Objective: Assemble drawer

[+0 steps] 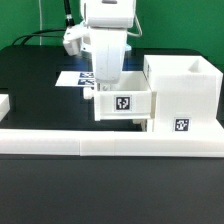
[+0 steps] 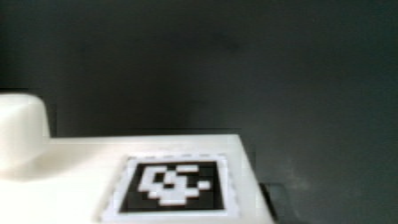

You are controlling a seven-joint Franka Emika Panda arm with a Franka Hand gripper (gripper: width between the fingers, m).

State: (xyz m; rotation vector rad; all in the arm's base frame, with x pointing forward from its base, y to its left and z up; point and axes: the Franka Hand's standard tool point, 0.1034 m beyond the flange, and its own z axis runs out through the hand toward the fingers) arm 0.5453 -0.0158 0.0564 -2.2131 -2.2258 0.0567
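The casing (image 1: 183, 95), a hollow open-topped cube, stands against the rail (image 1: 110, 143) on the exterior view's right, probably so the rail braces it. A tray (image 1: 124, 103) sits touching its side, seemingly lined up for insertion. The gripper (image 1: 107, 82) reaches down onto the tray and clamps it. The marker board (image 1: 76, 79) lies behind.

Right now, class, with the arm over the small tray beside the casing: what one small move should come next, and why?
Probably slide the small tray a little further toward the casing on the exterior view's right. The gripper sits over the tray, which already meets the casing's side, and the jaws are closed on it.
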